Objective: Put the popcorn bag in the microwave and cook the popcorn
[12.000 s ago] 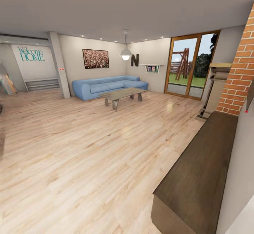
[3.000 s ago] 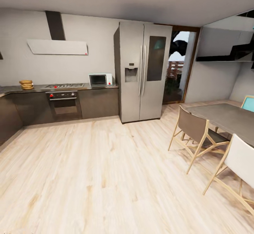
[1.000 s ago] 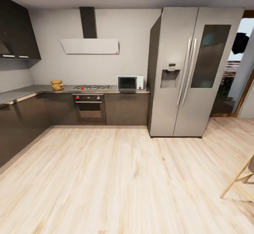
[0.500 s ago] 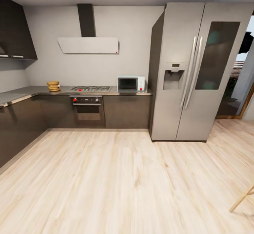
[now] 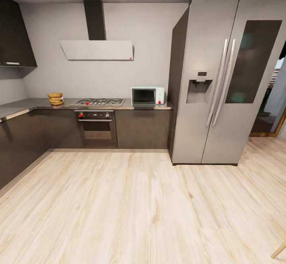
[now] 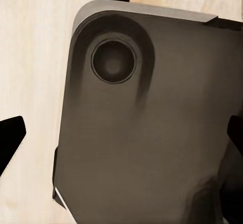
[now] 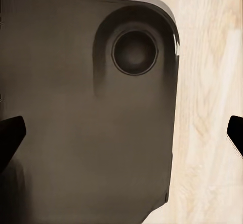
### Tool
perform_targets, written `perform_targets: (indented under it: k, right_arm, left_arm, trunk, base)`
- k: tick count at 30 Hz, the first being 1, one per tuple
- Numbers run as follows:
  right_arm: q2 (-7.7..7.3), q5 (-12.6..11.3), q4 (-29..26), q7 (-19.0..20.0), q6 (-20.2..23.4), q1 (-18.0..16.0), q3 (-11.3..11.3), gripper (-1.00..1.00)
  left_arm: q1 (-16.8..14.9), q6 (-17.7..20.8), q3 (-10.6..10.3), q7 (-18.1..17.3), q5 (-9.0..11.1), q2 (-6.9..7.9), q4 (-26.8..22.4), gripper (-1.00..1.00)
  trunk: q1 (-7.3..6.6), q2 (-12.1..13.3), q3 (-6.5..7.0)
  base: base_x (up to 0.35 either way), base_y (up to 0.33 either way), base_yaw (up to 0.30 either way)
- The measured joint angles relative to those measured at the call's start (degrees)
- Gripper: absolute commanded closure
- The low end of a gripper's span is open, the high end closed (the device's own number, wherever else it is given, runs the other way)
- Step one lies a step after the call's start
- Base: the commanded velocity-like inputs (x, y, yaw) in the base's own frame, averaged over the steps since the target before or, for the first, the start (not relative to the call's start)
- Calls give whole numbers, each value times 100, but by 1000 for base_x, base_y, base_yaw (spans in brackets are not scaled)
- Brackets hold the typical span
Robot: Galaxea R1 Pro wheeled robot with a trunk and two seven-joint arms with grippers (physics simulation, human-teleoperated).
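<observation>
A: Item one, popcorn bag (image 5: 55,98). Location?

B: On the worktop (image 5: 24,105), far end of the run, just beside the gas hob (image 5: 100,101) on the side away from the microwave (image 5: 147,96). Tan, squat, lying flat on its side. Its folds run level, so its broad axis lies flat along the slab.

A: Item two, microwave.

B: Same worktop, other end, next to the fridge (image 5: 222,81). Door appears closed, dark glass facing the room. The hob sits between bag and microwave; the black oven (image 5: 95,127) is under the hob.

A: Bearing of the bag from the robot?

B: Ahead and to the robot's left, across a wide stretch of wood floor (image 5: 131,208). Well apart from both arms; nothing is in reach. By that bearing the left arm looks the nearer one once the base closes in, but that is a judgement only.

A: Fingers, left gripper (image 6: 121,143)?

B: Dark tips sit at opposite edges of the left wrist view, spread wide, nothing between them. Beyond them a dark rounded panel of the robot's own base (image 6: 152,133), floor behind.

A: Right gripper (image 7: 121,135)?

B: Same entry: tips spread wide, nothing held, pointed down at the base.

A: Stage of task?

B: Approach, by my reading. Bag untouched, microwave unopened.
</observation>
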Motion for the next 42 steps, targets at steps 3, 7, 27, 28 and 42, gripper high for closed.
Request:
perform_targets:
  k: [3, 7, 27, 28, 42]
  right_arm:
    - [2, -2, 0, 0, -5, 0, -11, -100]
    - [18, -2, 0, 0, -2, 0, -25, -100]
    - [28, 29, 0, 12, -1, 0, 10, -100]
    - [28, 30, 0, 13, -1, 0, 10, -100]
    - [30, 37, 0, 3, -4, 0, 12, -100]
  left_arm:
    - [0, 0, 1, 0, 0, 3, 0, -100]
    - [0, 0, 1, 0, 0, 10, 0, -100]
    - [0, 0, 1, 0, 3, 10, 0, -100]
    - [0, 0, 1, 0, 4, 9, 0, -100]
    - [0, 0, 1, 0, 9, 7, 0, -100]
  trunk:
    - [0, 0, 0]
    - [0, 0, 0]
    - [0, 0, 0]
    - [0, 0, 0]
    - [0, 0, 0]
  base:
    - [326, 0, 0]
    - [326, 0, 0]
    - [326, 0, 0]
    - [326, 0, 0]
    - [326, 0, 0]
